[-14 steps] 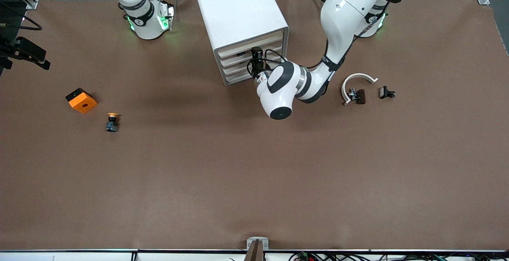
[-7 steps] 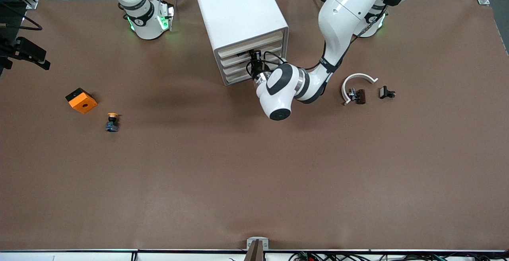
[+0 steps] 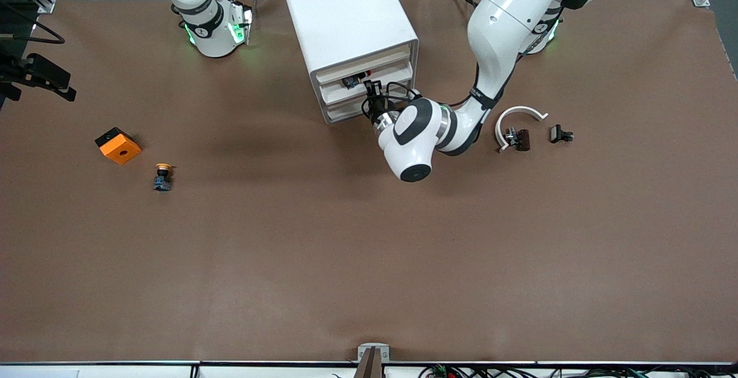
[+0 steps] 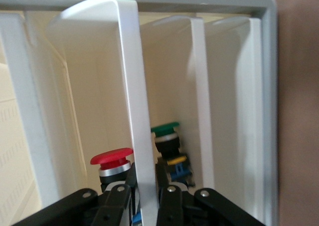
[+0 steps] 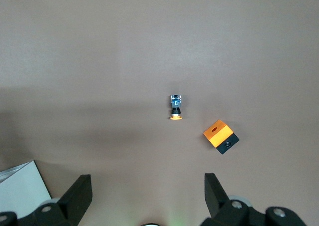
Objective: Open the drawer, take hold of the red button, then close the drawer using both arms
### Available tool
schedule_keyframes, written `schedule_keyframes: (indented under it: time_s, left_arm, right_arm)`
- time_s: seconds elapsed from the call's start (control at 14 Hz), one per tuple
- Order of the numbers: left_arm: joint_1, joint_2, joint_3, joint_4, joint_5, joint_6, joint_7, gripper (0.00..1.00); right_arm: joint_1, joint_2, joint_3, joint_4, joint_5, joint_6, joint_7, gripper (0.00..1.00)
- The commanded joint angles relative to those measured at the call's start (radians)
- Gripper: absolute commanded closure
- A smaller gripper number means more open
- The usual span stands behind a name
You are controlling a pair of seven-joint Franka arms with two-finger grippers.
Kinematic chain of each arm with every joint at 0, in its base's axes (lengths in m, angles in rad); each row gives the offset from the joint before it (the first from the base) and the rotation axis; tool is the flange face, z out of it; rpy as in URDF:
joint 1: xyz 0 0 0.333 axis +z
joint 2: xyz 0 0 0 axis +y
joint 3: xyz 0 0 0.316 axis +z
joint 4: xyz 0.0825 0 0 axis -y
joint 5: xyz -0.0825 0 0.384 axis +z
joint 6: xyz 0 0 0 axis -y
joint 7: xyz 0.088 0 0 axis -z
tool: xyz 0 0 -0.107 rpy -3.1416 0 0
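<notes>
Since the earlier frames, the drawer has been drawn partly out of the cabinet, and the left arm has been pulled back with it.

- Left claw: closed on the drawer's front lip, with one finger on each side, as seen in the left wrist view.
- Right claw: spread wide and empty. It is held waiting over the desk above the yellow button and the cube, toward 9 o'clock in the front view.
- Button: lying in the opened drawer at about 11 o'clock from the left claw, with a green button in the drawer below.

Risks, as judged:
- The thin lip could be lost from the claw if the pull is angled.
- The light cabinet could be dragged instead of the drawer sliding.
- The drawer could be pulled out completely if drawn too far.
- The green or yellow button could be taken by mistake.
- The left arm could be struck when the right claw reaches in, as little of the drawer is exposed.
</notes>
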Motion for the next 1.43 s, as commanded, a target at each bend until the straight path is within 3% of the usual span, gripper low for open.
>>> schedule_keyframes:
  time_s: [0.0, 0.43, 0.71, 1.14, 1.36]
  left_arm:
    - [0.006, -0.001, 0.032, 0.042, 0.001, -0.006, -0.017, 0.83]
    - [0.009, 0.0, 0.11, 0.093, 0.0, -0.003, -0.009, 0.83]
    - [0.009, 0.0, 0.139, 0.124, 0.0, 0.0, -0.003, 0.82]
    - [0.008, -0.004, 0.17, 0.134, 0.024, -0.005, -0.007, 0.82]
    - [0.009, -0.004, 0.17, 0.137, 0.044, -0.005, -0.009, 0.77]
  right_arm:
    - [0.029, 0.021, -0.003, 0.026, 0.008, -0.011, 0.015, 0.0]
    - [0.078, 0.087, -0.003, 0.08, 0.009, -0.01, 0.026, 0.0]
    - [0.148, 0.155, -0.003, 0.134, 0.011, -0.008, 0.165, 0.0]
    - [0.292, 0.233, -0.003, 0.144, 0.006, 0.059, 0.421, 0.0]
    - [0.424, 0.268, -0.005, 0.144, 0.008, 0.087, 0.736, 0.0]
